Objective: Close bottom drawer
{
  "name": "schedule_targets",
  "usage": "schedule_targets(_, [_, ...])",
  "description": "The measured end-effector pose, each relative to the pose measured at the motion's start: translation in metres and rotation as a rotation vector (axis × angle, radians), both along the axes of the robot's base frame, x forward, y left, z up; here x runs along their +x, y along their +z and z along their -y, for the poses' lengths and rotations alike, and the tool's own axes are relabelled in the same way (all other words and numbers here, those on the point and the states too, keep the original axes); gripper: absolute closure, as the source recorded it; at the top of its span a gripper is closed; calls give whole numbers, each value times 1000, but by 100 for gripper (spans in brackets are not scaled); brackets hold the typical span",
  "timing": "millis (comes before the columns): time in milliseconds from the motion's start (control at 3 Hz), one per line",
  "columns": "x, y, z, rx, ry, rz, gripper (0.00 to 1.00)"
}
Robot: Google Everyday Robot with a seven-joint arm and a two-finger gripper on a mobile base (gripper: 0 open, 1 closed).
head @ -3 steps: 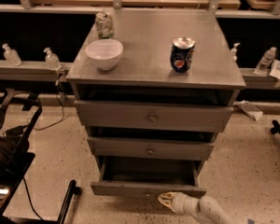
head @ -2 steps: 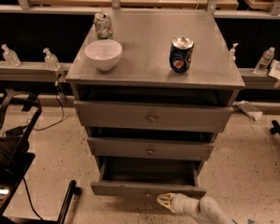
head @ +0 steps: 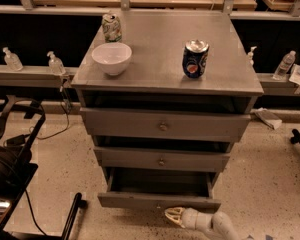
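The grey cabinet (head: 167, 64) stands in the middle of the camera view with three drawers. The bottom drawer (head: 159, 201) is pulled out, its flat front low in the frame and its inside empty. The middle drawer (head: 161, 160) and the top drawer (head: 163, 125) sit above it, each with a round knob. My gripper (head: 172, 217) comes in from the lower right, pale and low, just in front of and slightly below the bottom drawer's front, near its middle.
On the cabinet top stand a white bowl (head: 111, 58), a blue soda can (head: 195, 59) and a green-white can (head: 111, 27). Small bottles (head: 55, 63) line a ledge behind. Black equipment with cables (head: 12, 164) is at the left on the speckled floor.
The gripper has stayed almost in place in front of the bottom drawer; the drawer is still pulled out the same amount.
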State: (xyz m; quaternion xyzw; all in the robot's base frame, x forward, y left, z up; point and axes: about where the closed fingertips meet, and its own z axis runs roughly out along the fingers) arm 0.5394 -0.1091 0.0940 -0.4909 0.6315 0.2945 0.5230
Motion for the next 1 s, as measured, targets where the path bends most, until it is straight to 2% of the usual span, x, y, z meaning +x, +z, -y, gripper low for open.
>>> schedule_targets(333, [3,2,2,1,-3,8,100])
schedule_targets(1000, [34,24,24,-2,-28,101,100])
